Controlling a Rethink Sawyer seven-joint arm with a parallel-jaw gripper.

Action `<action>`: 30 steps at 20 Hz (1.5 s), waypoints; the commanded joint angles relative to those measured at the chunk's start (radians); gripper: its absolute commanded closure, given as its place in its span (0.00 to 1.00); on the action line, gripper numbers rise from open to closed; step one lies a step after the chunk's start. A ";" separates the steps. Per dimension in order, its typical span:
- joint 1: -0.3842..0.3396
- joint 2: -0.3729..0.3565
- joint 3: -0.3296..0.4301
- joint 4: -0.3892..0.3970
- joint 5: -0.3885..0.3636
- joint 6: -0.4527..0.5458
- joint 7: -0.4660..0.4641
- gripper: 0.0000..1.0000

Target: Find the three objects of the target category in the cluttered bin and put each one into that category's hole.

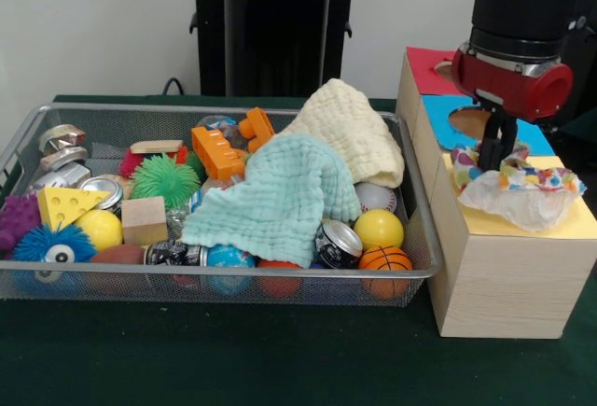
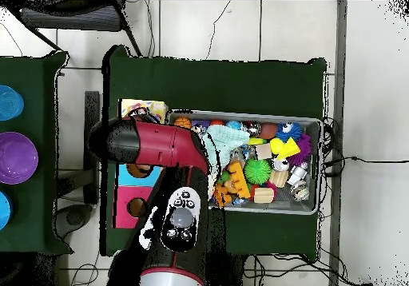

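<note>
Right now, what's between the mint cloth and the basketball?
A dented drink can, seen in the front view, lies between the mint cloth and the basketball.

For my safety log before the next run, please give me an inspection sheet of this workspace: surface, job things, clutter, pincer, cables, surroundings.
Surface: dark green table cover, nothing loose on it beside the basket and box.
Job's things: wire mesh basket; spotted wrappers lying on the yellow surround of the wooden box, covering the hole.
Clutter: mint cloth and cream cloth draped over toys; balls, cans, a cheese-shaped block, orange bricks.
Pincer: pincer down at the wrappers, shut.
Cables: several on the floor around the table.
Surroundings: side table with coloured round things; no person seen.
</note>
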 commanded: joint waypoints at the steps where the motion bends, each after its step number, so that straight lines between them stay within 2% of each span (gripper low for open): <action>1: 0.004 0.077 0.058 0.021 -0.001 -0.068 0.102 1.00; 7: -0.008 0.095 0.106 0.011 0.023 -0.105 0.094 1.00; 12: -0.010 0.116 0.106 -0.014 0.029 -0.119 0.096 1.00; 17: -0.033 0.146 0.138 -0.027 0.031 -0.173 0.081 1.00; 26: -0.097 0.116 0.243 0.009 0.041 -0.130 0.031 1.00; 30: -0.100 0.129 0.240 -0.012 0.028 -0.094 0.032 1.00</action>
